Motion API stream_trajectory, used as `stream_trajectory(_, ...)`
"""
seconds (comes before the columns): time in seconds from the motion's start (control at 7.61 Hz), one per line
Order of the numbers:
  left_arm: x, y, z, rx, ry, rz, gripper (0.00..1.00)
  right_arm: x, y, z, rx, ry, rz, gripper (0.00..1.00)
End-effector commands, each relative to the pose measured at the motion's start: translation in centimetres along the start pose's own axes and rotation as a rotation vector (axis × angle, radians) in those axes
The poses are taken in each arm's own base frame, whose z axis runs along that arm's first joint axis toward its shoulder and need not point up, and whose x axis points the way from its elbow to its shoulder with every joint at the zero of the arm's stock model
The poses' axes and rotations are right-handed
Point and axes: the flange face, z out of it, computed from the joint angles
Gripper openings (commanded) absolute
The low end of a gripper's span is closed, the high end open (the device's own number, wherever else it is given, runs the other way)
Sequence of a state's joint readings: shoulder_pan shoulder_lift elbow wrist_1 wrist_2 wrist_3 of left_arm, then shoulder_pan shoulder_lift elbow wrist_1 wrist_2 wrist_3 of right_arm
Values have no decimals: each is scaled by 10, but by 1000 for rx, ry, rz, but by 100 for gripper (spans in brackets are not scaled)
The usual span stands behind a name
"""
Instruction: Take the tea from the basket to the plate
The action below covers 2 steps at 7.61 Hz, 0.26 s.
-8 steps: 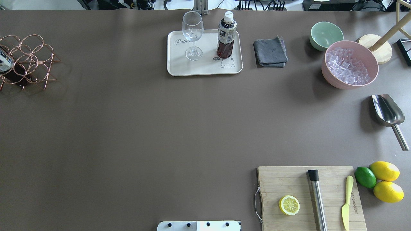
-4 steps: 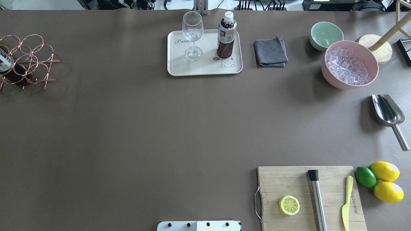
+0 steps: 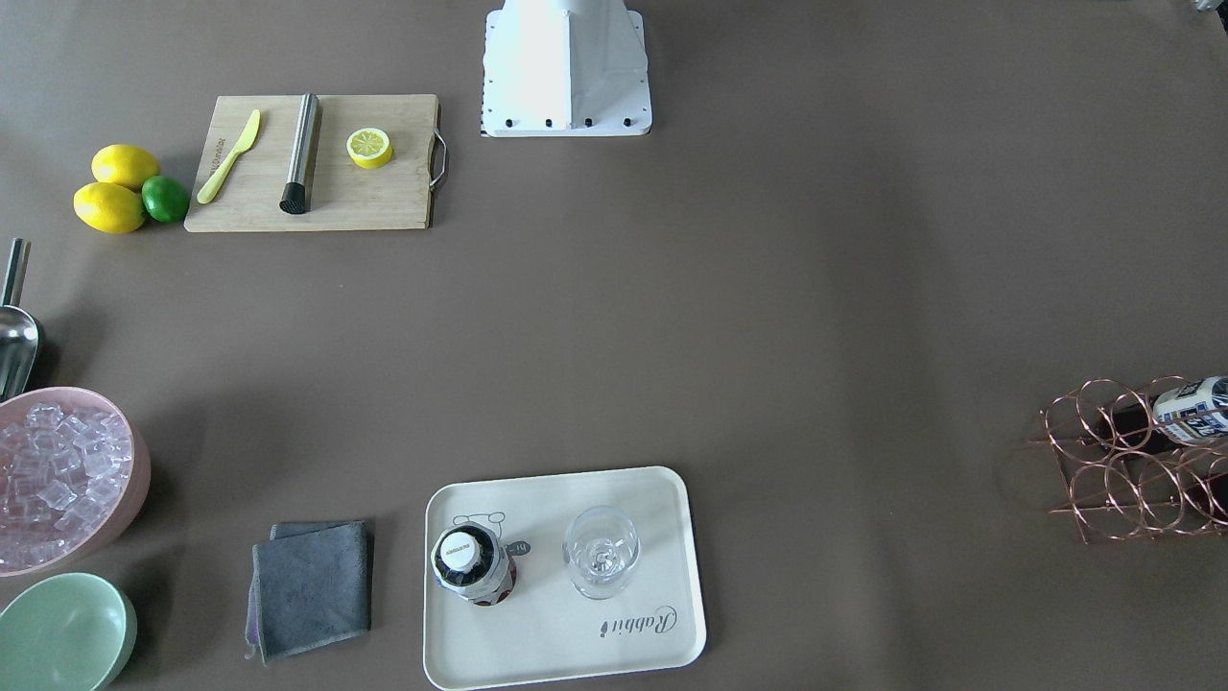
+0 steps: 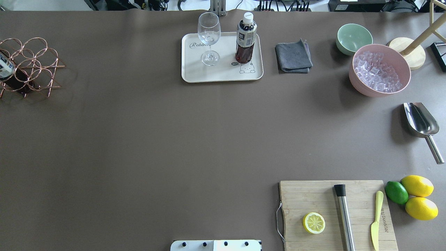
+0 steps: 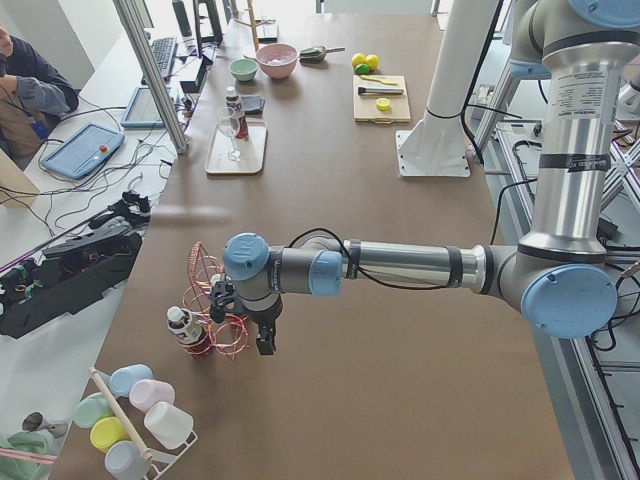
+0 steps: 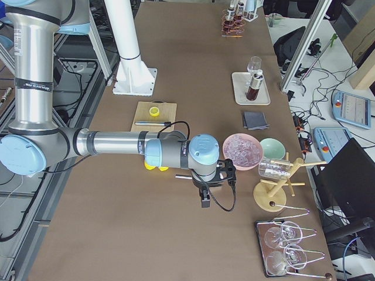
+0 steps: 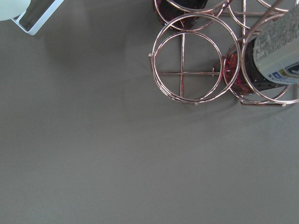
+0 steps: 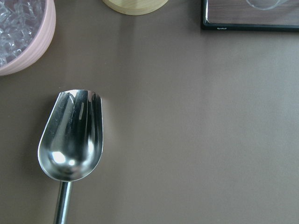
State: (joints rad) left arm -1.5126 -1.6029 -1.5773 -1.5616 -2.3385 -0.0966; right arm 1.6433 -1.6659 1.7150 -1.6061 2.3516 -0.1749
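One tea bottle [image 3: 470, 566] stands upright on the plate [image 3: 633, 653] in the front-facing view, just beside a wine glass [image 3: 601, 552]. Off at the table's end, the copper wire basket [image 3: 1122, 461] holds another bottle [image 3: 1190, 408] standing upright.

From overhead, nothing has shifted over the last second. Bottle, glass and plate sit exactly as they did and no arm shows, so I'd judge the placing of this bottle finished.

Looking along the table from the robot's left, the left gripper [image 5: 262, 340] hangs right at the basket. Its fingers are spread. From the other end, the right gripper [image 6: 205, 199] hovers near the pink ice bowl [image 6: 243, 151], and its fingers are spread too.

The left wrist camera looks down on the basket's rings and a labelled bottle. The right wrist camera sees mostly the metal scoop [image 8: 72, 135].
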Motion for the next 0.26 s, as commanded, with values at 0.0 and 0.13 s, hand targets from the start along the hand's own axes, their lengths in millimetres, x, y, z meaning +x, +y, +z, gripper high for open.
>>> stream_trajectory(0.0, 3, 0, -3, 6, 1, 6, 98, 1, 0, -1, 2, 0, 2, 100)
stream_trajectory(0.13, 3, 0, -3, 6, 1, 6, 98, 1, 0, -1, 2, 0, 2, 100)
